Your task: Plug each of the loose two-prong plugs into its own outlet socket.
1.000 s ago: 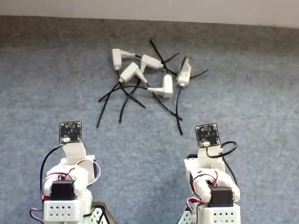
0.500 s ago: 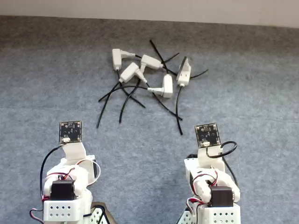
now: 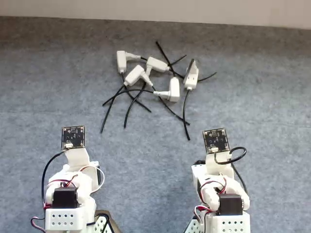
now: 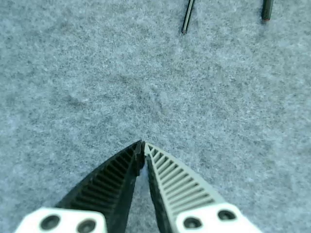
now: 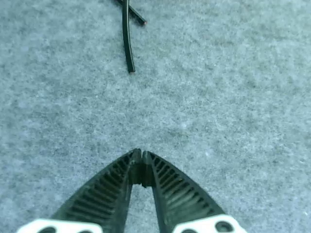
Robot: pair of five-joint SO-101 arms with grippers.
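Observation:
Several white two-prong plugs [image 3: 146,76] with short black cords lie in a tangled cluster on the grey carpet at the far middle of the high view. Among them are a plug at the right [image 3: 191,77] and one at the left [image 3: 121,60]. Both arms rest folded at the near edge, well short of the cluster. My left gripper [image 4: 143,148] is shut with nothing in it, hovering over bare carpet. My right gripper [image 5: 141,156] is shut and empty too; black cord ends [image 5: 127,43] lie beyond its tips.
Grey carpet [image 3: 252,97] covers the whole work surface, and a pale wall strip [image 3: 194,9] runs along the far side. Two cord ends [image 4: 187,17] show at the far edge of the left wrist view.

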